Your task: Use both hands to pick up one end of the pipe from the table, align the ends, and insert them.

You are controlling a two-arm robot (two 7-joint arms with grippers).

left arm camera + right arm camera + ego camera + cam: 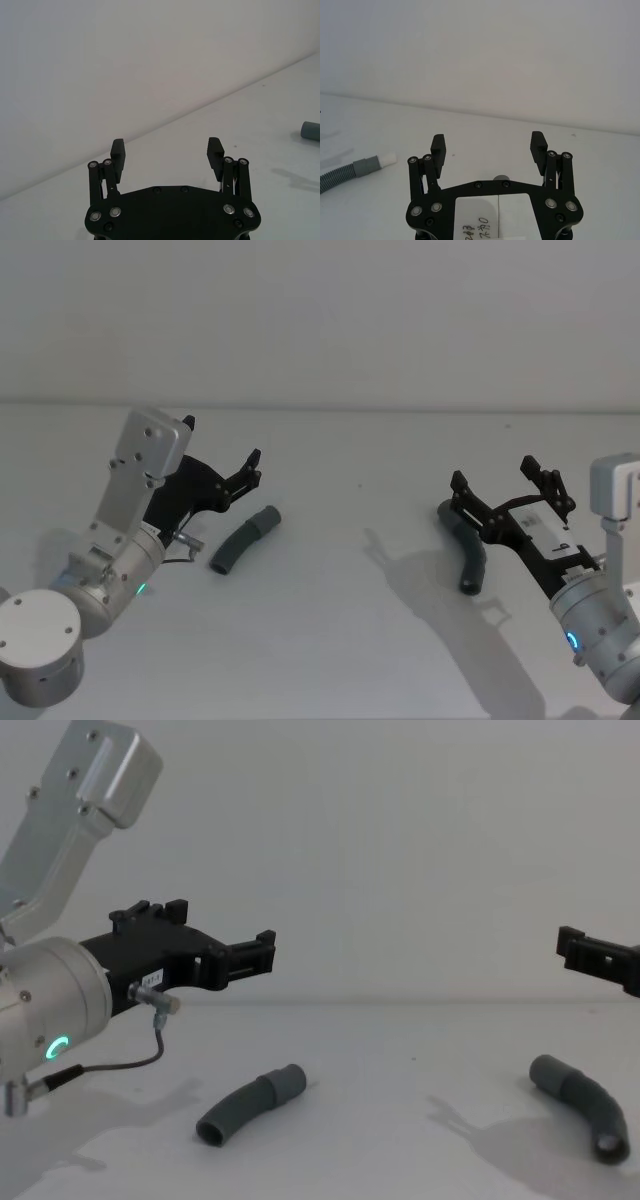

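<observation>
While nothing is lifted yet, the white table (330, 640) lies broad under both arms, with the two halves of the pipe well apart on it. The left gripper (252, 470) hangs above the surface with its jaws spread wide and nothing between them, behind and to the left of its hose. The right gripper (493, 472) is just as wide and just as empty, and from the head view it stands roughly over the far end of the other hose.

The left pipe piece (245, 540) lies slantwise, curved, with its smooth cuff (270, 519) turned toward the middle of the table. The right pipe piece (474, 562) bends toward the robot, its open mouth facing forward in the chest view. From the right wrist a grey cuff with a narrower whitish tip (389, 159) shows off to one side; I take it for the left piece's end.

To my eye this is the reach before the grasp. Each claw should drop square across the ribbed body just behind a cuff, leaving the cuff itself clear for mating.
</observation>
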